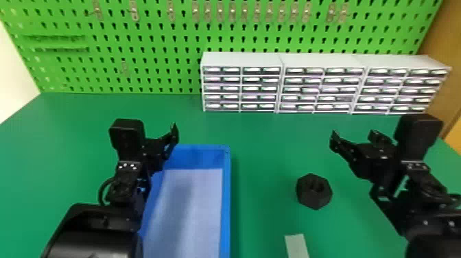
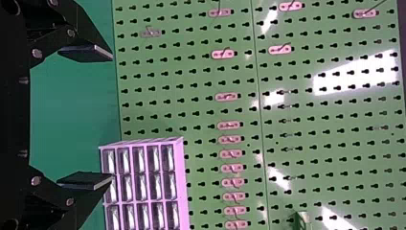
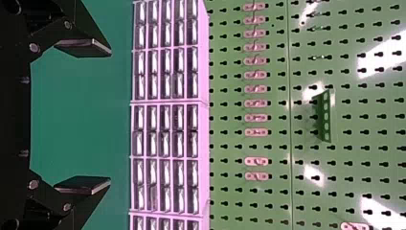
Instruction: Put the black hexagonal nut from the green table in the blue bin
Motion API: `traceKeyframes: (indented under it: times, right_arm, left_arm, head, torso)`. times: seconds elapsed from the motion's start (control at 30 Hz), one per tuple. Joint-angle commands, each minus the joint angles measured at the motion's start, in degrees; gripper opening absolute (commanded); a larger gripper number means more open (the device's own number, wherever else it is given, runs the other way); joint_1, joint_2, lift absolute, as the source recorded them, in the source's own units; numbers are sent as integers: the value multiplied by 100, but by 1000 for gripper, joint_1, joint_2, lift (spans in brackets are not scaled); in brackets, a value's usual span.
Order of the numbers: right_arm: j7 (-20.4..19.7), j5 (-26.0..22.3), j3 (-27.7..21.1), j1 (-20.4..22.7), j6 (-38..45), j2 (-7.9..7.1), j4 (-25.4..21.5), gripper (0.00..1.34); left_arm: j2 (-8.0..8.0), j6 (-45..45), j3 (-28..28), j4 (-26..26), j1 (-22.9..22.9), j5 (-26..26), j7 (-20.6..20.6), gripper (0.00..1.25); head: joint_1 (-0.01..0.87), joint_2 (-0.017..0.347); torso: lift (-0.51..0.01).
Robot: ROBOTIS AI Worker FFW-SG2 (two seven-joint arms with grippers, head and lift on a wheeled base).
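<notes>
Left forearm: thick black casing [image 1: 96, 236] at the bottom edge of the head view, closest of all.
Left gripper [image 1: 154, 144]: fingers [image 2: 86, 180] spread wide, nothing held; in the head view it overlaps the left side of the blue bin.
Right gripper [image 1: 356, 137]: fingers [image 3: 86, 184] likewise wide apart and empty, well apart from the left pair.
Black hexagonal nut [image 1: 305, 197]: on the green table [image 1: 267, 137], nearer the robot than the right fingers and a little to their left, hole showing, touching neither gripper.
Blue bin [image 1: 226, 206]: right wall between the left fingers and the nut; a pale liner [image 1: 195, 206] covers its floor.
Pale strip [image 1: 296, 245]: on the table, nearer the robot than both the nut and the right fingers; probably tape.
Drawer cabinets [image 1: 240, 60]: three in a row, beyond both pairs of fingers.
Green pegboard [image 1: 154, 34]: upright behind the cabinets, with metal hooks [image 1: 219, 12].
</notes>
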Motion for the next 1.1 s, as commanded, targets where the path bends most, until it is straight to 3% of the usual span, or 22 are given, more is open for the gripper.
traceKeyframes:
  times: [0.0, 0.43, 1.07]
  right_arm:
    - [0, 0, 0, 0, 0, 0, -6, 1008]
    - [0, -26, -35, -53, 158, 0, -50, 1008]
    - [0, -202, 0, -404, 756, -193, -50, 1008]
  left_arm:
    - [-15, 0, 0, 0, 0, 0, 0, 879]
    - [-15, 0, -9, 0, 9, 0, 0, 879]
    - [-15, 0, -9, 0, 9, 0, 0, 879]
  head:
    - [657, 57]
    - [657, 57]
    - [657, 57]
  torso:
    - [-95]
    - [-95]
    - [-95]
